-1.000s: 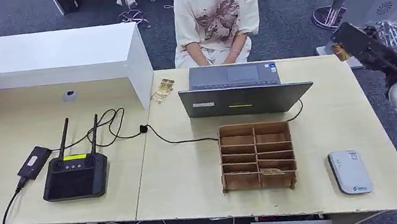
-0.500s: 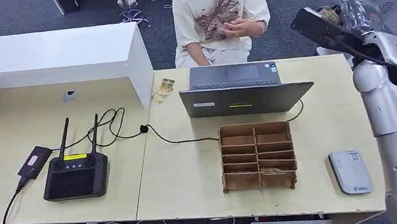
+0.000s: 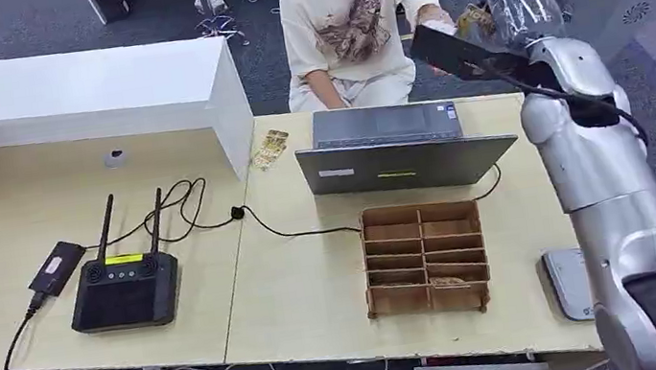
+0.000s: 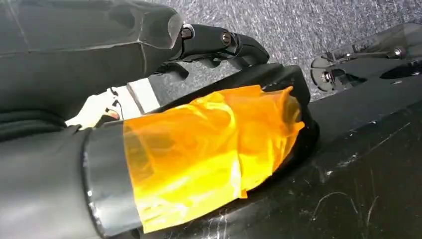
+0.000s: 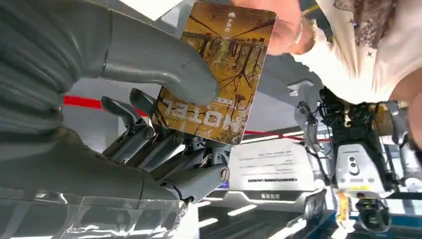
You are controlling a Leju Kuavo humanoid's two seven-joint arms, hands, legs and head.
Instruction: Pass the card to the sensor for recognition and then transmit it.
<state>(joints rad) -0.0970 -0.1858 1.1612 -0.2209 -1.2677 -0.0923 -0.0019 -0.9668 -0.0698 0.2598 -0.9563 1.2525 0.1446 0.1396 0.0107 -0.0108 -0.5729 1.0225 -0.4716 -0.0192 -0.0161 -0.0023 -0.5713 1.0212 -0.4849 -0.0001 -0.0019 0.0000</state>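
My right hand [image 3: 502, 17] is raised above the table's far right corner, behind the laptop. It pinches a yellow-brown hotel card [image 5: 219, 69] between the thumb [image 5: 164, 64] and the dark fingers; in the head view the card [image 3: 474, 21] is a small yellow patch. A seated person's hand [image 3: 433, 23] reaches up to it, and their fingers [image 5: 281, 25] touch the card's far end. The grey-white card sensor [image 3: 566, 285] lies on the table at the near right, partly behind my right arm. My left hand [image 4: 219, 42] hangs over the carpet with nothing in it.
An open laptop [image 3: 402, 150] faces the person at the back of the table [image 3: 310, 294]. A wooden compartment box [image 3: 424, 257] stands in front of it. A black remote controller with cables sits at the left, a white shelf [image 3: 69, 91] behind it.
My right arm swung left from beyond the table's right edge toward the person, carrying the card. The person's hand rose from the lap to meet it.
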